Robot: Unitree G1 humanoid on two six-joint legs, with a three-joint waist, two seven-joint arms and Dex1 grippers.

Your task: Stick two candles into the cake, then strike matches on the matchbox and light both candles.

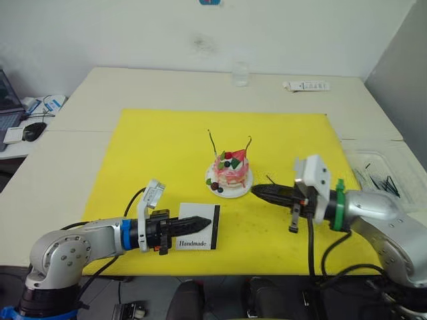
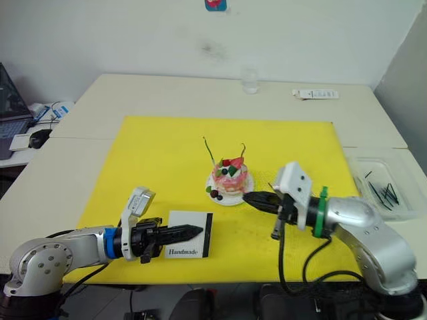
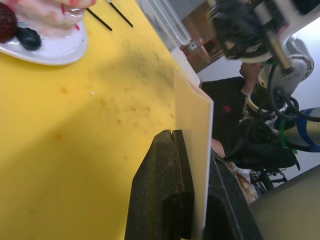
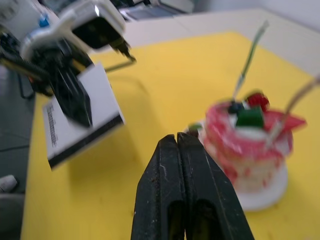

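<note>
The cake (image 1: 231,171) sat on its small white plate (image 1: 229,191) near the middle of the yellow mat (image 1: 167,147), pink and round, lumpy with a red strawberry, dark berries and green leaves. Both candles (image 1: 212,142) were already stuck in it, thin and slightly curved, one rising from each side of the top, and no flame could be made out on either.

The left gripper (image 1: 200,223) was clamped on the matchbox (image 1: 200,235), a flat white rectangle with a black strip down one edge and "Handmade" lettering; the left wrist view showed the thin white card pinched edge-on between the rough black fingers (image 3: 162,195), lifted off the mat.

The right gripper (image 1: 257,190) pointed at the cake from just beside the plate, its two matte black fingers (image 4: 165,195) pressed together; a thin dark stick lay on the mat just past them, too small to identify.

Off the mat on the robot's right, a clear plastic tray (image 1: 383,175) held a scatter of short black matches (image 1: 380,183).
</note>
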